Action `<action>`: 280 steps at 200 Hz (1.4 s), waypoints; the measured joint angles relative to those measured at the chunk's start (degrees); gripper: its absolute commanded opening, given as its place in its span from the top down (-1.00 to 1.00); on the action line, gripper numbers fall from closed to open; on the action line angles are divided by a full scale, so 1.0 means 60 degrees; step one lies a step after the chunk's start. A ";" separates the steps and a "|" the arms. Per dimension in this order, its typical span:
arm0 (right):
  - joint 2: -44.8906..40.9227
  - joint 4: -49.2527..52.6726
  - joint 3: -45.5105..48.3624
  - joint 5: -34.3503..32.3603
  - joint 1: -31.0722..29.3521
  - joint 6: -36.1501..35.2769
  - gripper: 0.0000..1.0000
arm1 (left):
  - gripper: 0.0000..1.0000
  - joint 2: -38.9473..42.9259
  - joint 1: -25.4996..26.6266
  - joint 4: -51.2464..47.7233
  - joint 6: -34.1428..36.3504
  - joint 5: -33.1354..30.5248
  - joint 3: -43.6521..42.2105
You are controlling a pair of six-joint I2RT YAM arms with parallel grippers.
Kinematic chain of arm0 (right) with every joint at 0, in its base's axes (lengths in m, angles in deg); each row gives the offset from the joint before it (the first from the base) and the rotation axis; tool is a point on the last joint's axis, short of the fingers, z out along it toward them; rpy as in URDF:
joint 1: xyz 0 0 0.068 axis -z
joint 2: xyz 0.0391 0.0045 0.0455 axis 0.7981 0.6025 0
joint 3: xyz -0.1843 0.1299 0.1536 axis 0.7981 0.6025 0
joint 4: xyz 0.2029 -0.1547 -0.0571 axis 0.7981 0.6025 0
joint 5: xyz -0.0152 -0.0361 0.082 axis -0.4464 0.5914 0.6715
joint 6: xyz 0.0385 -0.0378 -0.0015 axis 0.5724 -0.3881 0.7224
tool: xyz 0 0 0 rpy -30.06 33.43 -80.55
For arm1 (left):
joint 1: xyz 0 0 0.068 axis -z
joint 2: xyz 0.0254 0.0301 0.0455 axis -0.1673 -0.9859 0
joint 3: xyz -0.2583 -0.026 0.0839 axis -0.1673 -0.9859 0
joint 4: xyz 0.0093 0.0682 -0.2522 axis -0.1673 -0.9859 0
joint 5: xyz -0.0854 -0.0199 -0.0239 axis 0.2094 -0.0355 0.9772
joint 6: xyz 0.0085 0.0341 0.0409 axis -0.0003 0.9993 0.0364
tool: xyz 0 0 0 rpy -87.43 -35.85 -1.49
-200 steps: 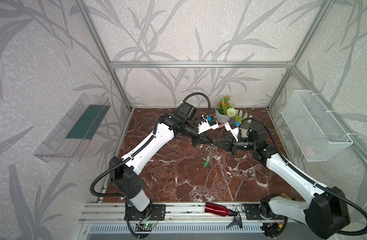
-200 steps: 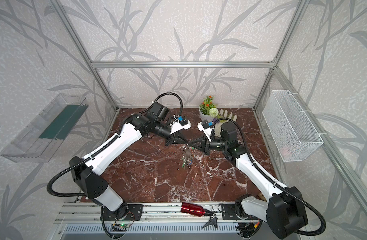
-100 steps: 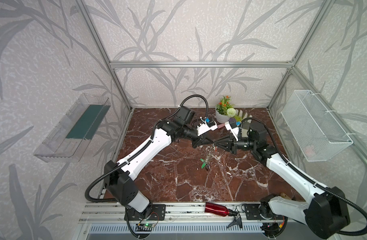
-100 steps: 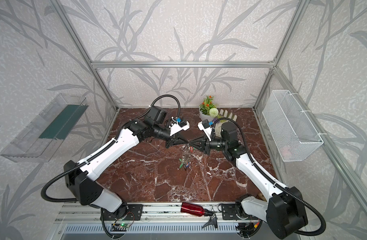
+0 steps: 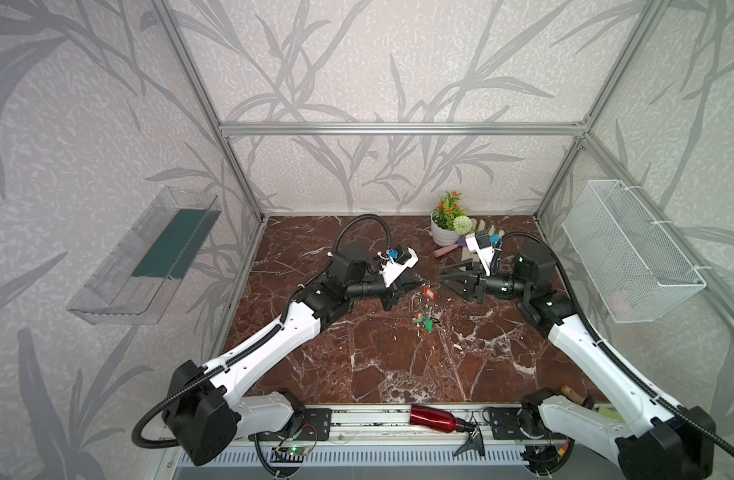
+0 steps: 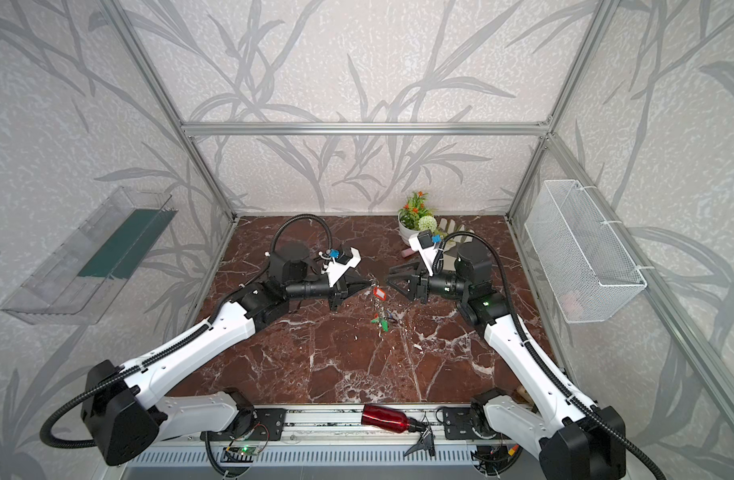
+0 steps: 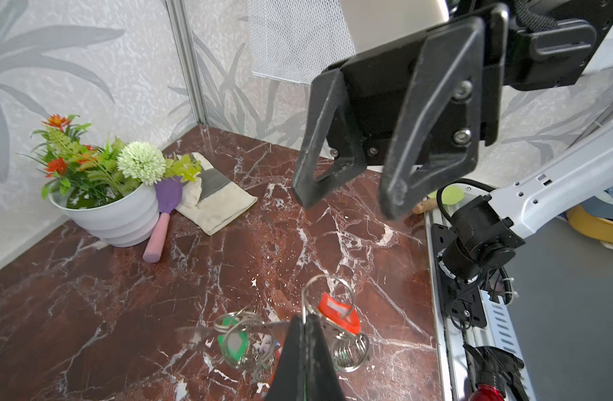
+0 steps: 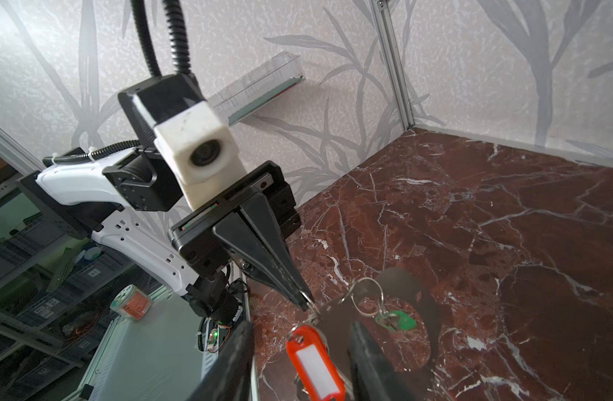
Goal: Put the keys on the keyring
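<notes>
My left gripper [image 5: 419,284] [image 6: 367,286] is shut on a silver split ring at the edge of the keyring [image 8: 426,312], a flat grey plate with an oval cut-out that hangs below it over the marble floor. A red-orange key tag [image 5: 429,293] [image 7: 338,312] [image 8: 313,364] dangles from a ring beside the left fingertips. Green tags [image 5: 427,324] [image 7: 234,342] hang lower on the plate. Facing it from the right, my right gripper [image 5: 442,277] [image 6: 391,277] [image 7: 346,205] stands open. In the right wrist view the red tag shows between its fingers, untouched.
A white flower pot [image 5: 444,235], a pink-handled purple tool [image 7: 159,225] and a cloth glove [image 7: 221,201] sit at the back right. A red bottle [image 5: 434,417] lies on the front rail. A wire basket [image 5: 631,253] hangs on the right wall and a clear shelf [image 5: 149,257] on the left wall.
The right gripper has opened, let go at the keyring and drawn back a little to the right. The left gripper stays shut on the ring, the keyring dangling below it.
</notes>
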 measured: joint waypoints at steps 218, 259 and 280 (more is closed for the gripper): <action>0.0175 0.2299 -0.0874 -0.1268 -0.0342 0.0470 0.73 | 1.00 -0.0055 0.1585 0.4495 -0.0240 -0.3559 -0.1861; 0.0175 0.2317 -0.0856 -0.1348 -0.0342 0.0463 0.88 | 1.00 -0.0055 0.1585 0.4608 -0.0248 -0.3585 -0.1956; 0.0171 0.2364 -0.0852 -0.1402 -0.0342 0.0448 0.97 | 1.00 -0.0040 0.1588 0.4605 -0.0273 -0.3603 -0.1956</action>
